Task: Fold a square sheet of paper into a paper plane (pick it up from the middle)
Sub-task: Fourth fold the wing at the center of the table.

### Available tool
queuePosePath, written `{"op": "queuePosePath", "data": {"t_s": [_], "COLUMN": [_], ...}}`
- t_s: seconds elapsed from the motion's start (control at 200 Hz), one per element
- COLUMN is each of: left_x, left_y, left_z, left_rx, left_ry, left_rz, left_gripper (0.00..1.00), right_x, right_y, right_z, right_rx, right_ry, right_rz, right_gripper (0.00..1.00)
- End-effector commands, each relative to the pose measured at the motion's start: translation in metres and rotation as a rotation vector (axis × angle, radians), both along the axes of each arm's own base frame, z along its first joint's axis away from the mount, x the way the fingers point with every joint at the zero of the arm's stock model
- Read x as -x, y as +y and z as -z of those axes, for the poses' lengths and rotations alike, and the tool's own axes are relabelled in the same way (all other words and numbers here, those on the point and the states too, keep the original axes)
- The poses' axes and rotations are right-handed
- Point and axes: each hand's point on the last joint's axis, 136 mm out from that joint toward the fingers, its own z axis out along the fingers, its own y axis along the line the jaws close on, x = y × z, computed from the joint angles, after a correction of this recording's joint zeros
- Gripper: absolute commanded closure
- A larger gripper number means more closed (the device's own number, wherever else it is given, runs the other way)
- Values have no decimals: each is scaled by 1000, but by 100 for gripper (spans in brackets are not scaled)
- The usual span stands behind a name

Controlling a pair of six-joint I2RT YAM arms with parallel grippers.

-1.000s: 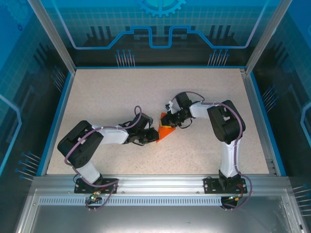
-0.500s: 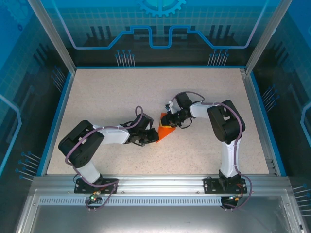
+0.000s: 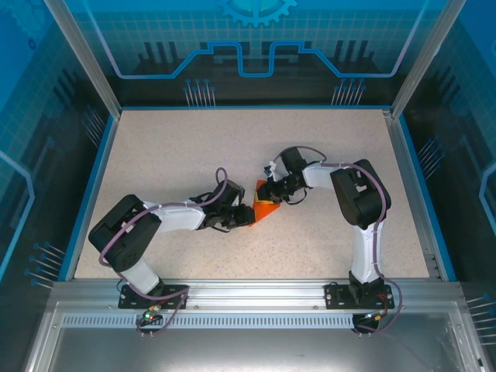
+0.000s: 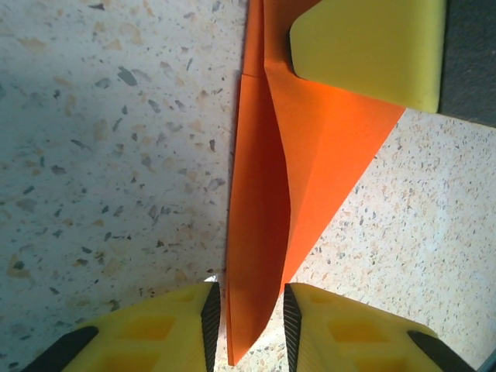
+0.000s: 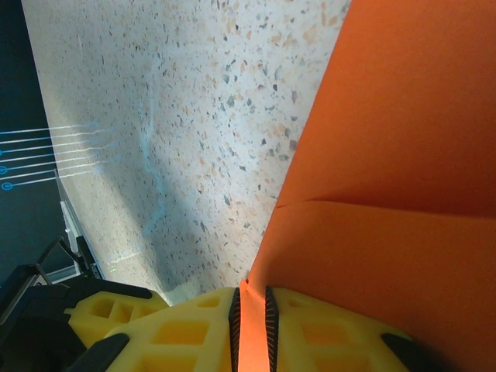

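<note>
The paper (image 3: pixel 265 211), already folded to a pointed wedge, is found near the middle of the tabletop (image 3: pixel 178 147), a little towards its near edge. One end is clamped edge-on between the pads of the right end effector (image 3: pixel 269 191). The other end is straddled by the left end effector (image 3: pixel 246 218), whose jaws are slightly apart; in the left wrist view a thin gap is seen on each side of the flap (image 4: pixel 260 232), so nothing is gripped there.

With one end alone held, the paper could be swung or dragged by any movement of the right arm, and the layers could be slid out of line. The flap is bowed rather than flat, so a false crease could be pressed in if the left jaws are closed on it as it lies. Should the left end effector be drawn off sideways, the flap could be caught by a pad and the fold pulled open.
</note>
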Motion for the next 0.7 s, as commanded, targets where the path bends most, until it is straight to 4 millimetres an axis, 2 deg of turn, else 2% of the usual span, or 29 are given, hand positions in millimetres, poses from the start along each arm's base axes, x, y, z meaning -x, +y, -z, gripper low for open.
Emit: {"op": "queuePosePath", "data": {"t_s": [0.0, 0.23, 0.345, 0.54, 0.695], "left_x": [-2, -2, -2, -2, -2], "left_y": [-4, 2, -5, -10, -12], "left_z": [0, -14, -17, -1, 8], "left_rx": [-12, -11, 8, -47, -67], "left_ry": [-7, -59, -53, -6, 9], "left_rz": [14, -9, 21, 40, 37], "left_gripper": [69, 67, 65, 65, 71], "right_x": [2, 3, 2, 2, 3], "right_y": [-13, -14, -13, -13, -13], "right_z": [30, 30, 30, 30, 29], "right_rx": [85, 86, 84, 83, 83], "right_ry": [34, 34, 32, 34, 32], "right_rz": [15, 14, 15, 16, 13], "right_gripper": [81, 80, 80, 80, 80]}}
